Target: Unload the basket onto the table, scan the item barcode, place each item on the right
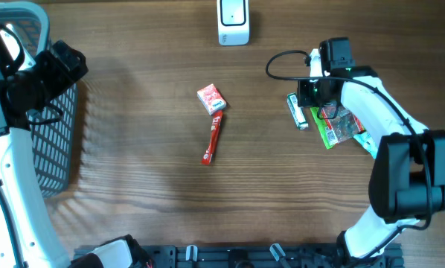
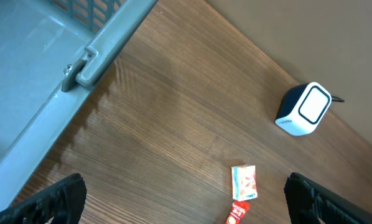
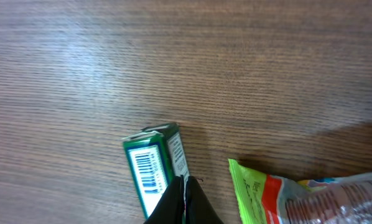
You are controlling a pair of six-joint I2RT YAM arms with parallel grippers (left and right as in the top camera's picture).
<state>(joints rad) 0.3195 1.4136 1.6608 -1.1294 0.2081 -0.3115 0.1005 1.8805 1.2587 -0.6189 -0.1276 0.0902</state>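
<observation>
Green box (image 3: 150, 169): lies flat on the right part of the tabletop (image 1: 133, 186), white barcode panel facing up, well apart from the scanner.

Right end effector (image 3: 185, 200): closed to a single dark wedge, gripping nothing. Points down at the box's near corner, beside the barcode. Cannot tell from the wrist view whether tip and carton touch.

Green-and-red snack bag (image 3: 298, 194): just beside the box on the side nearer the right arm's base, with a strip of bare wood between the two, partly under the arm in the overhead view.

White scanner (image 1: 234, 22): stands at the far edge, near the middle.

Small red box (image 1: 211, 98) and red stick packet (image 1: 213, 140): at mid-tabletop, the packet just nearer than the box, slightly angled, nearly end to end with it.

Left end effector (image 2: 186, 210): spread wide open, holding nothing, one black finger (image 2: 55, 199) in each lower corner of its wrist view. Hangs above the wood beside the grey mesh basket (image 1: 59, 141) on the far left.
</observation>
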